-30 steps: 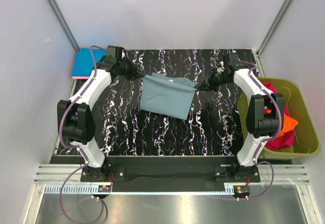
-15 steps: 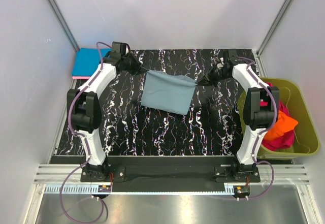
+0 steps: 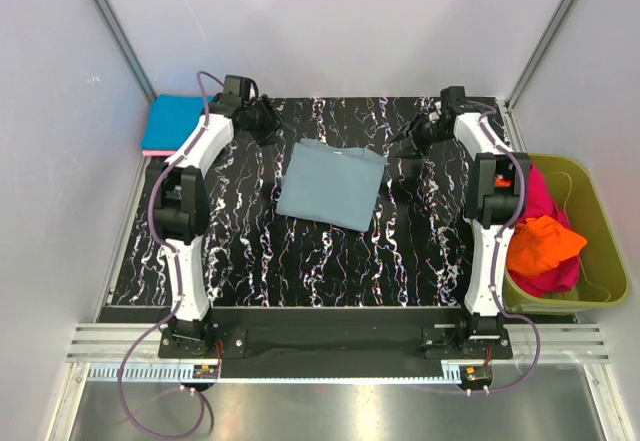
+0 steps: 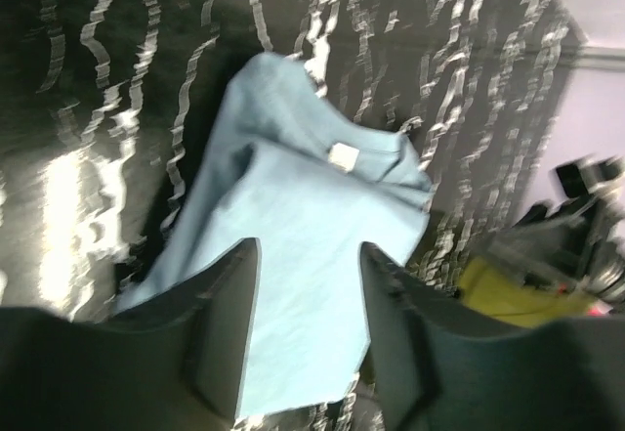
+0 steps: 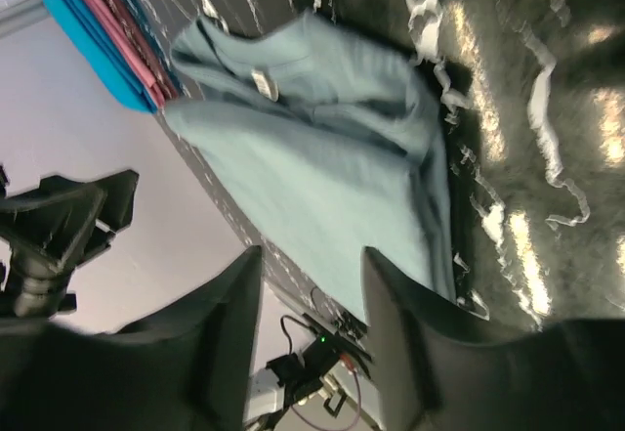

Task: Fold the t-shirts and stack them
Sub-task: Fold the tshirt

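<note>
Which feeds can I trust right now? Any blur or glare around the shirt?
Top external: sharp, evenly lit; the grey-blue t-shirt is crisp. Left wrist: smeared throughout, with white glare on the table left of the t-shirt. Right wrist: softer than the top view, with bright reflections on the table at right.

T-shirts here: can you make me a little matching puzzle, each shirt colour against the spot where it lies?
Column one
1. grey-blue t-shirt
2. bright blue t-shirt
3. orange t-shirt

Column two
A. inside the olive-green tub, at the right
B. lying on the black marbled table, towards its far middle
C. folded, on the table's far left corner

Pairs: 1-B, 2-C, 3-A
</note>
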### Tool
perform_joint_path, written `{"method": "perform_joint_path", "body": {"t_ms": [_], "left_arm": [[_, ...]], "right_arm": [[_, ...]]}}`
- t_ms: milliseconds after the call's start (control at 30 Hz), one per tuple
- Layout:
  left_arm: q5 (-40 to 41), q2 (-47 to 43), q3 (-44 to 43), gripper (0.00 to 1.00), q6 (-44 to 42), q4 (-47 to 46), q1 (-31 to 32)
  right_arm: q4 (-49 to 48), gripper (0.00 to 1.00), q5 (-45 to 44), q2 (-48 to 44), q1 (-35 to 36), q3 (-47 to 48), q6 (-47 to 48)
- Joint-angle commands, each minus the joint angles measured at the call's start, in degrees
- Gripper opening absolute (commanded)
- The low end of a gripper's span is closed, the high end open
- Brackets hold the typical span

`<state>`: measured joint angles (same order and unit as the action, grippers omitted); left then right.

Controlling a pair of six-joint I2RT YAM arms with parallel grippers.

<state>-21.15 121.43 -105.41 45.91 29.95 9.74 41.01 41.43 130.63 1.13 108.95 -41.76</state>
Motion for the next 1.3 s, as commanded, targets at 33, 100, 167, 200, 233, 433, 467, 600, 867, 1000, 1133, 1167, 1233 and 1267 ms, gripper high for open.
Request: {"method": "perform_joint_path", "body": {"t_ms": [33, 100, 167, 200, 233, 433, 467, 600, 867, 1000, 1133, 1167, 1233, 1267], "left_arm": [[3.66, -11.36, 1.33, 0.54, -7.75, 2.65, -0.68], [1.12, -14.62, 4.93, 0.54, -8.47, 2.74, -0.51], [-1.95, -19.63, 12.13, 0.51, -8.64, 2.65, 0.28], [-2.40, -21.39, 14.68, 0.51, -8.99, 2.57, 0.98], [-2.67, -24.97, 19.66, 0.50, -9.34, 2.48, 2.90], [-2.84, -36.25, 38.77, 0.44, -3.65, -4.98, 10.30], [-3.63, -36.78, 40.00, 0.43, -2.94, -5.78, 10.74], [-3.64, -37.31, 41.42, 0.41, -2.14, -6.58, 11.45], [0.22, -41.09, 41.51, 0.43, -3.28, -3.07, 11.53], [1.02, -41.18, 39.84, 0.45, -5.30, 0.01, 11.45], [1.29, -41.10, 38.52, 0.47, -7.58, 1.42, 11.45], [1.02, -40.40, 38.09, 0.49, -8.11, 1.77, 11.44], [0.15, -39.34, 36.77, 0.51, -9.69, 2.48, 11.53], [0.14, -38.81, 36.07, 0.53, -10.05, 2.91, 11.62]], "right_arm": [[1.26, 0.58, -0.03, 3.13, -0.77, 11.53, 4.22], [2.93, 0.56, 0.93, 7.43, -0.77, 17.07, 4.05], [4.07, 0.53, 0.41, 11.03, -0.77, 21.72, 3.79], [4.07, 0.52, 0.06, 12.10, -0.51, 23.14, 3.61], [4.16, 0.46, -0.29, 13.06, 0.10, 24.55, 3.09], [4.86, 0.24, -1.79, 20.98, 2.12, 33.43, 0.54], [4.86, 0.22, -1.88, 22.11, 2.82, 33.87, 0.45], [4.87, 0.17, -3.72, 22.13, 4.23, 30.29, 0.54], [1.89, 0.15, -8.12, 12.75, 5.82, 10.02, 5.10], [-3.30, 0.14, -7.86, 5.27, 6.69, -4.41, 5.02], [-6.47, 0.14, -8.03, -3.87, 10.47, -19.35, 4.76], [-8.91, 0.14, -8.03, -8.59, 12.65, -26.26, 3.80], [-11.82, 0.14, -7.33, -13.62, 15.21, -33.15, -0.31], [-15.05, 0.15, -6.02, -18.26, 18.70, -39.01, -1.65]]}}
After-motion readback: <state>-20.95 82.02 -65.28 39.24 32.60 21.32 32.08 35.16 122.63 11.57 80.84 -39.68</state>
